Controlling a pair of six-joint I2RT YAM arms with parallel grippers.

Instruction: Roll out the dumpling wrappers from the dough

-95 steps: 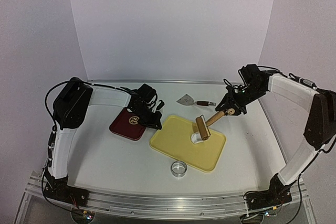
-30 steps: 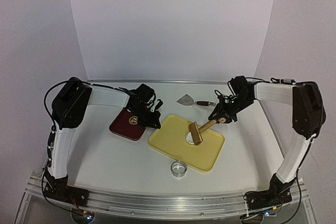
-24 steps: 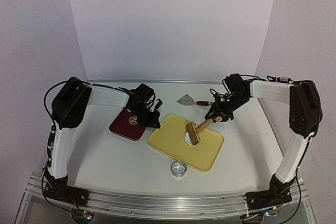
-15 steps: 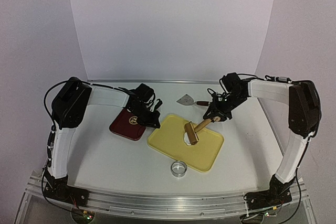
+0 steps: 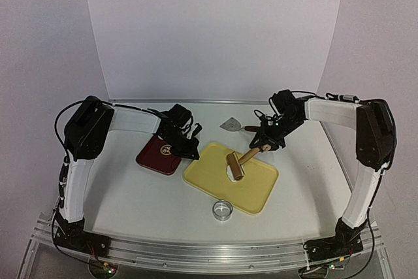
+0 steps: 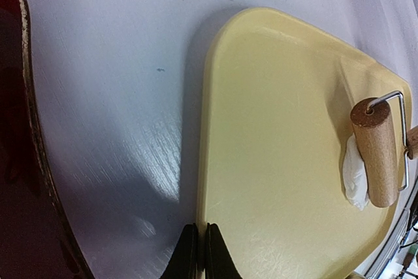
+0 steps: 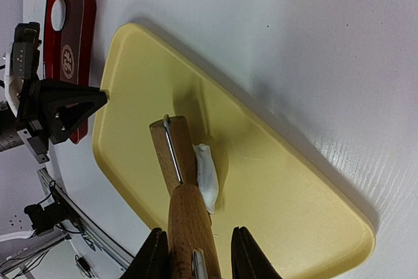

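Two arms reach inward over the white table (image 5: 130,207) from its left and right edges and meet around the middle.

A yellow tray (image 5: 255,191) with rounded corners lies at the centre of the table, turned at an angle to the edges. Just beside it, toward the left edge, sits a dark red tray (image 5: 157,156) with a round emblem.

The left pincer (image 6: 200,230) is nearly closed. Its black fingers stand narrow with the yellow tray's rim between them, on the side that faces the red tray.

The right pincer (image 7: 197,231) comes in from the side toward the far right corner. It holds the wooden handle of a roller (image 5: 234,165), with one finger on each side of the handle. The roller's wooden drum, carried on a wire yoke, rests on the middle of the yellow tray.

The dough (image 7: 206,178) is a small white lump on the tray floor. It lies pressed against the drum and partly under it, on the side toward the near edge of the table.

A shiny ring cutter (image 5: 223,210) stands on the table between the tray and the near edge, apart from the tray. A small grey metal piece (image 5: 230,123) lies toward the far edge. What it is cannot be told.
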